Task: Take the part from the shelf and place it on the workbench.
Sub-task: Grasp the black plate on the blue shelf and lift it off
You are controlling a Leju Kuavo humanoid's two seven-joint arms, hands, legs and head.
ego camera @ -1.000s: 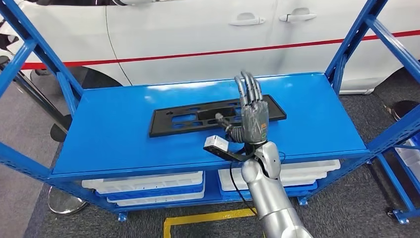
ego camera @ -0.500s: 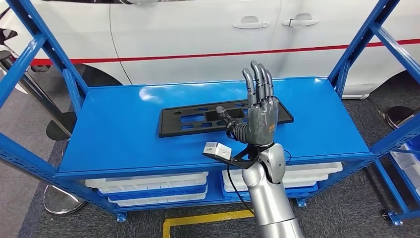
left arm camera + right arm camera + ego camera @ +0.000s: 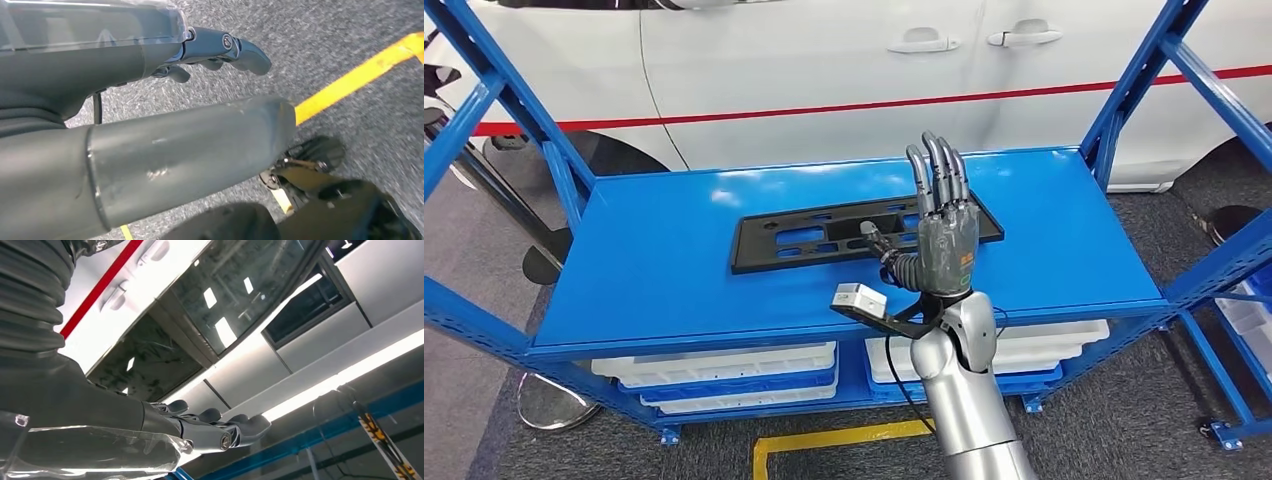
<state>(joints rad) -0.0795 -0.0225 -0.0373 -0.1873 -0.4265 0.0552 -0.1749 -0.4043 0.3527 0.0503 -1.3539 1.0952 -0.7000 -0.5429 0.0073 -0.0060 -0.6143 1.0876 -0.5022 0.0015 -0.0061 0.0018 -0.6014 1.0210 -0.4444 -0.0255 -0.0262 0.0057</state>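
A flat black plastic part (image 3: 814,238) with several cut-outs lies across the middle of the blue shelf top (image 3: 654,270). My right hand (image 3: 941,228) is raised upright in front of the part's right end, fingers straight and pointing up, thumb stretched toward the part, holding nothing. The same hand (image 3: 150,425) appears in the right wrist view with its fingers extended toward the car. My left hand (image 3: 165,50) hangs over the grey floor, its fingers loosely extended with nothing in them.
Blue shelf uprights (image 3: 519,110) (image 3: 1159,70) stand at both sides. A white car with a red stripe (image 3: 824,60) is parked right behind the shelf. White bins (image 3: 724,375) sit on the lower shelf. Yellow floor tape (image 3: 844,440) runs in front.
The view has shifted slightly. My right hand has risen a little relative to the part since half a second ago and stays spread. The part has not moved.
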